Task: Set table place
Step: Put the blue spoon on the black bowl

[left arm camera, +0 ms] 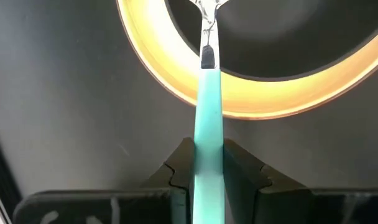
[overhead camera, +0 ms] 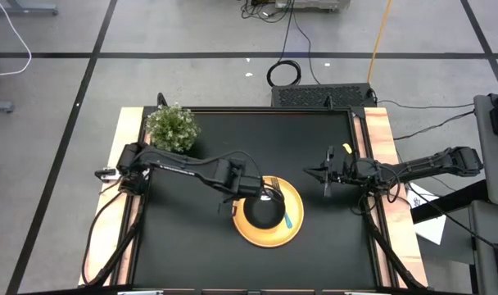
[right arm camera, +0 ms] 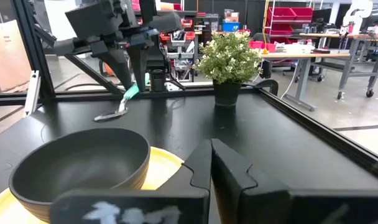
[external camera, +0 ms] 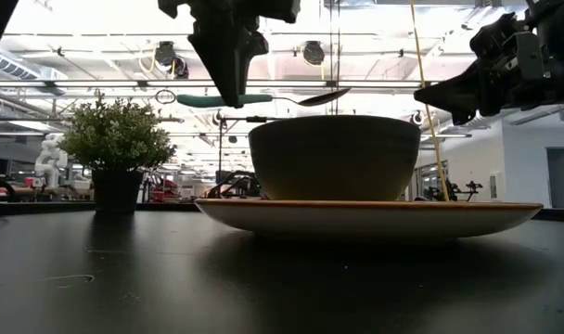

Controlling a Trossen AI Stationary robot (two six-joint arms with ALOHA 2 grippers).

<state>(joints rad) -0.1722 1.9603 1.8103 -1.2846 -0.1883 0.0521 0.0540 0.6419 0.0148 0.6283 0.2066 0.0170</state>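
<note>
Black table (overhead camera: 183, 238) — yellow plate (overhead camera: 292, 232), black bowl (overhead camera: 264, 211) centred.

Lighting: even overhead room light across my matte black table (overhead camera: 192, 238); soft, short shadows. Low view: strongly backlit by bright ceiling lights and windows; the black bowl (external camera: 335, 156) and bushy green potted plant (external camera: 117, 148) read as near silhouettes. My left wrist view: the teal spoon handle (left arm camera: 208, 124) is blurred close up; the round yellow plate (left arm camera: 176, 68) glows warmly.
</note>
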